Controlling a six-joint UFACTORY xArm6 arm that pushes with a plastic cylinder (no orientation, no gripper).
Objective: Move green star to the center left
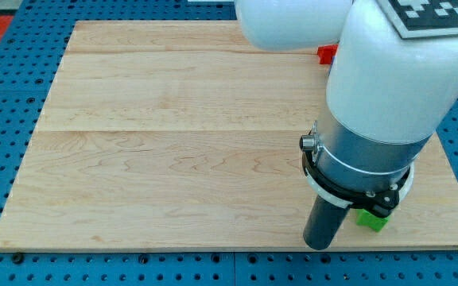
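We are carrying no jaws, only a dark rod, so nothing is being held; my tip (318, 245) is resting on the wooden board (173, 151) near the view's bottom right. Just to its right, the green block (371, 219) is peeking out beneath our arm, its shape mostly hidden. A red block (327, 54) is showing partly near the view's top.

Bare board (173, 143) leftward, unobstructed.
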